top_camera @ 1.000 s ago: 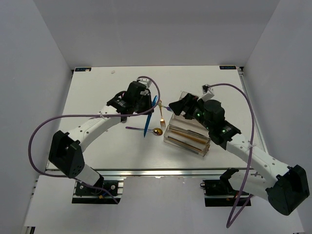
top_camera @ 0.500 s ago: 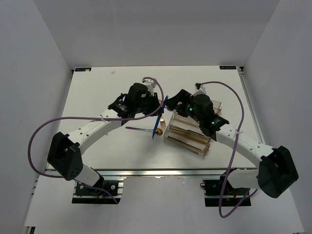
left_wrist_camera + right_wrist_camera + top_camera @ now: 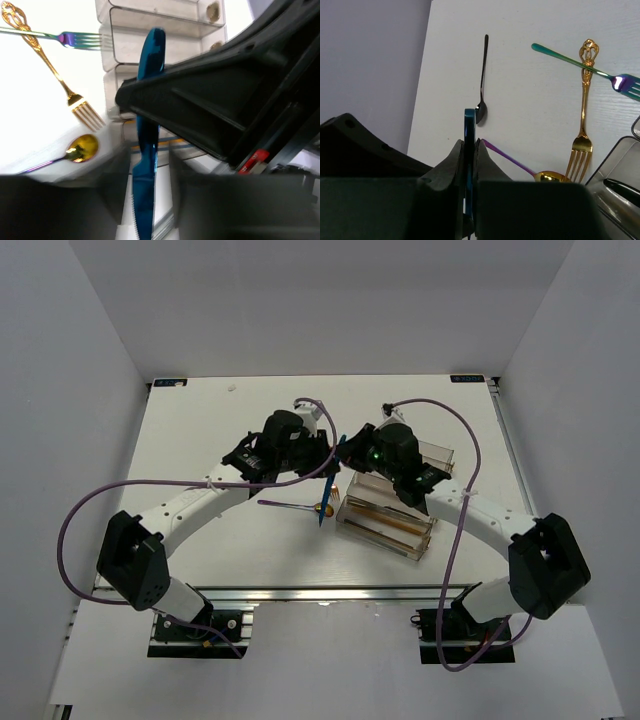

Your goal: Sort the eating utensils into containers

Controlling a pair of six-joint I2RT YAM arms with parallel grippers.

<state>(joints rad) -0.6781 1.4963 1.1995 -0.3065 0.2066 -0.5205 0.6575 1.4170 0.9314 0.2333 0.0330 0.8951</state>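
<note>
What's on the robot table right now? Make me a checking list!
Surface: white table, utensils loose on it.
Job's things: blue knife, gripped; gold fork, iridescent fork, black spoon, purple-handled spoon on the table; clear tray holds chopsticks.
Clutter: nothing seen.
Grippers: right end effector shut on the knife; left end effector around it, grip unclear.
Cables: purple cables loop off both arms.
Surroundings: plain white walls.

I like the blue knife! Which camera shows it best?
The left wrist view: the blue knife shows its long flat side. The right wrist view sees only its thin edge, pinched in the right gripper. From the top it's a small blue sliver.
</note>
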